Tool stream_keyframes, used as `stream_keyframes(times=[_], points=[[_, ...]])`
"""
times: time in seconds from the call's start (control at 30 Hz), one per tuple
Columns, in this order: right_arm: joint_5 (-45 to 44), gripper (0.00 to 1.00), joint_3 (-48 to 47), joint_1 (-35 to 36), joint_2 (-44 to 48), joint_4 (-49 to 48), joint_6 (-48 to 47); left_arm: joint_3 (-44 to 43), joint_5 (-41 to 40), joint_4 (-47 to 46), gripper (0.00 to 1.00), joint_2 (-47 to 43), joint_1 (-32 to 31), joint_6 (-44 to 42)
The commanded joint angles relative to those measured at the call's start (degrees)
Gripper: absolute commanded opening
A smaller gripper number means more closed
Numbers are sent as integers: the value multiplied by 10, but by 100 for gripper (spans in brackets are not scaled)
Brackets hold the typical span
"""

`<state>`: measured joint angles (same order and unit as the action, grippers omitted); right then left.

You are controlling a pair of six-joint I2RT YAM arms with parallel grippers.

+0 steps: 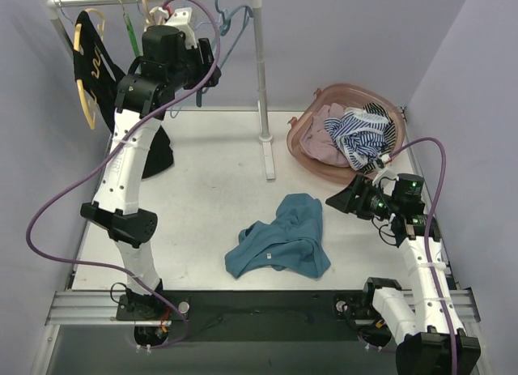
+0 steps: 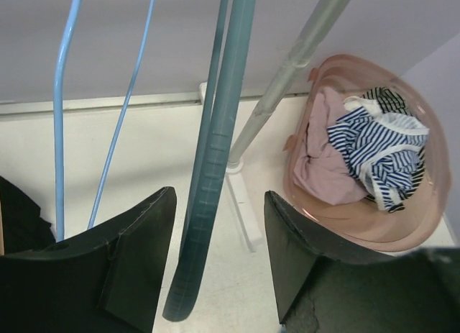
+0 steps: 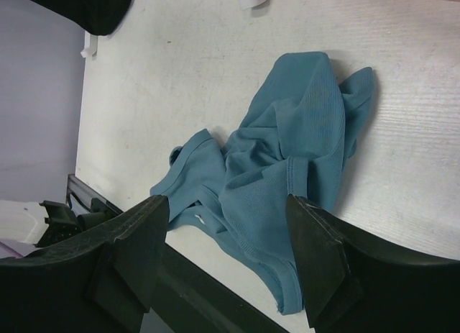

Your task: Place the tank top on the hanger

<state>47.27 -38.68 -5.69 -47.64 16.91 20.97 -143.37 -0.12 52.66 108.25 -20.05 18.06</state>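
While the tank top (image 1: pixel 283 237) lies near the counter (image 1: pixel 202 189) edge, left hand (image 2: pixel 219 196) gapes around the hanger (image 2: pixel 215 153), right hand (image 3: pixel 226 203) spread, empty.

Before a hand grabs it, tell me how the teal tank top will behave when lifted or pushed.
The tank top lies crumpled in soft folds, so it will probably hang limp from wherever it is pinched. Its thin ribbed knit looks light. Pushed, it would likely bunch rather than slide.

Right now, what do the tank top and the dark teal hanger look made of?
The tank top: soft knit cloth, matte teal, with fine ribbing and limp folds. The hanger: probably plastic, smooth dark teal with a slight sheen and faint ridges along its bar.
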Motion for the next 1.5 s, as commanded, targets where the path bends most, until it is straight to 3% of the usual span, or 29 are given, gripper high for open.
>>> stream_keyframes(times=[0.0,0.1,0.33,0.4,0.47,1.03,1.47], points=[[27,66,-8,-5,7,-6,-8,-4,-59,1,62,8,-12,-50],[28,66,-15,-5,7,1,-13,0,-73,-6,60,13,-24,-66],[55,65,-90,-3,-7,78,-60,27,-81,-58,23,1,-35,-86],[58,65,-132,-1,-19,114,-88,23,-84,-64,7,-1,-35,-89],[61,65,-156,2,-25,133,-109,21,-87,-71,0,-3,-35,-91],[129,69,-268,11,7,229,-203,53,-49,-126,0,-79,-34,-88],[126,72,-270,12,49,284,-282,234,-2,-161,0,-213,-34,-84]])
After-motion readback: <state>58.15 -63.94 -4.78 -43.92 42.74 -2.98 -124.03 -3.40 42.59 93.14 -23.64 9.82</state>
